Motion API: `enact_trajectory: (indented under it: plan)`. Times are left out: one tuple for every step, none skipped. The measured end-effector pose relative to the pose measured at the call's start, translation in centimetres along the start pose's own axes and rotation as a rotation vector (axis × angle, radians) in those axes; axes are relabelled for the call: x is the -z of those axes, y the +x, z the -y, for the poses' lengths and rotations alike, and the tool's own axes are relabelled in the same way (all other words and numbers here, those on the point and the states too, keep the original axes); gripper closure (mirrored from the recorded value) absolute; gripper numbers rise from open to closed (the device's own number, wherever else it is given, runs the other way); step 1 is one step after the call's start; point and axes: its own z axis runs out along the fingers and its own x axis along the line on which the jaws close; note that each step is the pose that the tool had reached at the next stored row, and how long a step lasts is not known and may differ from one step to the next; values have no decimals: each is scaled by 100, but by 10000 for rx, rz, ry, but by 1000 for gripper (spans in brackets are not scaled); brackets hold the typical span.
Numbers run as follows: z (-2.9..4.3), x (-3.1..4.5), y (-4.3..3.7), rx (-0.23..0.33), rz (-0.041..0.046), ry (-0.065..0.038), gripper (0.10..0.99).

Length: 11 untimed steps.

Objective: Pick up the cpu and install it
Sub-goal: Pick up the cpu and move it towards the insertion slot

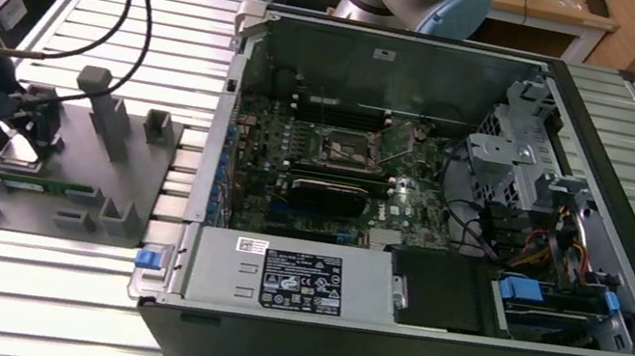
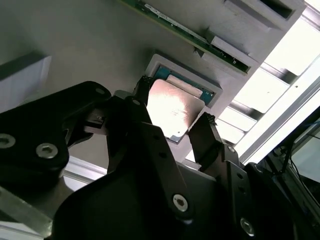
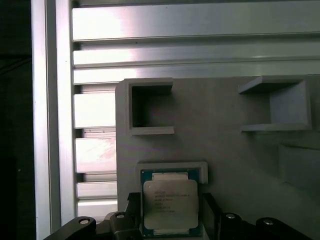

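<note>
On grey tray [image 3: 225, 150], cpu [image 3: 170, 202] flat, silver-side up

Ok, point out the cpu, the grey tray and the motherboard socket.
cpu [image 3: 170, 205], first wrist view, middle of its silver top.
grey tray [image 3: 225, 150], first wrist view, bare flat surface.
motherboard socket [image 1: 342, 148], exterior view, its centre.

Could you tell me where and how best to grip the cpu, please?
Probably by two opposite side edges, coming straight down from above: the cpu lies flat in a shallow pocket of the grey tray, and its smooth metal top offers no hold.
</note>
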Motion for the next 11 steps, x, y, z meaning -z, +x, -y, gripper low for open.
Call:
enact_trajectory:
  plan:
    - [0, 0, 4, 18, 5, -1, 486]
    - [1, 0, 6, 34, 7, -1, 486]
    - [1, -1, 8, 47, 9, -1, 486]
    - [1, -3, 9, 60, 10, -2, 486]
    - [1, -6, 10, 69, 9, -2, 486]
    - [1, -9, 11, 75, 9, -1, 502]
    - [1, -9, 11, 81, 5, 1, 502]
    - [1, -9, 11, 86, 4, 1, 561]
    - [2, -10, 11, 92, 3, 1, 561]
    - [1, -10, 11, 96, 4, 0, 561]
    - [1, -11, 11, 100, 5, -1, 561]
